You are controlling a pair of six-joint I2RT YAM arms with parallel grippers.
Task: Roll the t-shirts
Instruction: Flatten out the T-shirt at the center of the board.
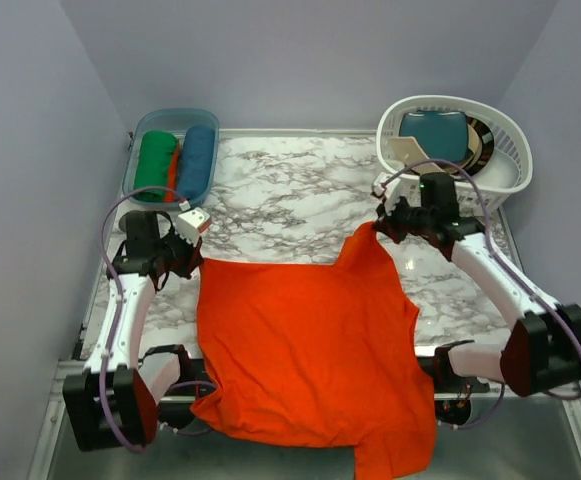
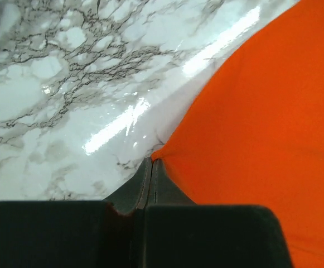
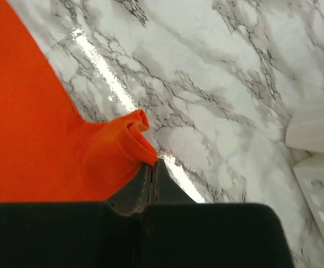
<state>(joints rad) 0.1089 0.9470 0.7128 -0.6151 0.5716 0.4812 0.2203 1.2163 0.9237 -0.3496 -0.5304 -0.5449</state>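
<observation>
A bright orange-red t-shirt [image 1: 310, 345] lies spread over the marble table, its lower part hanging past the near edge. My left gripper [image 1: 196, 262] is shut on the shirt's far left corner [image 2: 160, 156], the jaws pressed together on a pinch of cloth. On the far right, my right gripper [image 1: 375, 226] is shut on the other far corner [image 3: 134, 139], which is bunched and lifted at the fingertips. Rolled t-shirts, green [image 1: 156, 160], red and blue [image 1: 199, 158], lie in a bin at the far left.
A clear blue bin [image 1: 135, 165] holds the rolls at the far left corner. A white laundry basket [image 1: 505, 160] with folded dark and cream cloth stands at the far right corner. Bare marble [image 1: 290, 195] lies between them.
</observation>
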